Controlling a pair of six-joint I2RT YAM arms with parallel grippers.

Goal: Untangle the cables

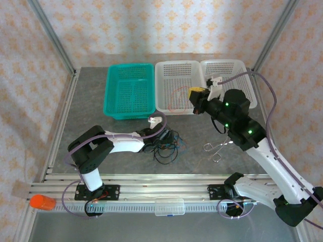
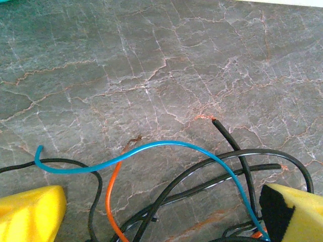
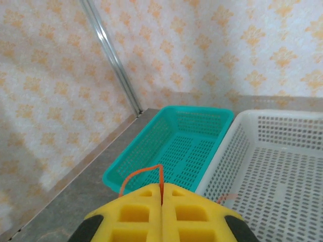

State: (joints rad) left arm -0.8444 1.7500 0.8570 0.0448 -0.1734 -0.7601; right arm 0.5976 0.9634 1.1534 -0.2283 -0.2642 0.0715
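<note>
Nearest me, on the bench in front of the middle white basket, the cables (image 1: 165, 146) lie in a loose tangle of black, blue and orange. My left gripper (image 2: 161, 201) hangs low over them, spread wide, with strands lying between its fingers. Farther off, just right of the teal basket, my right gripper (image 3: 162, 194) is clamped on an orange wire (image 3: 161, 176) above the neighbouring white basket (image 1: 176, 83).
</note>
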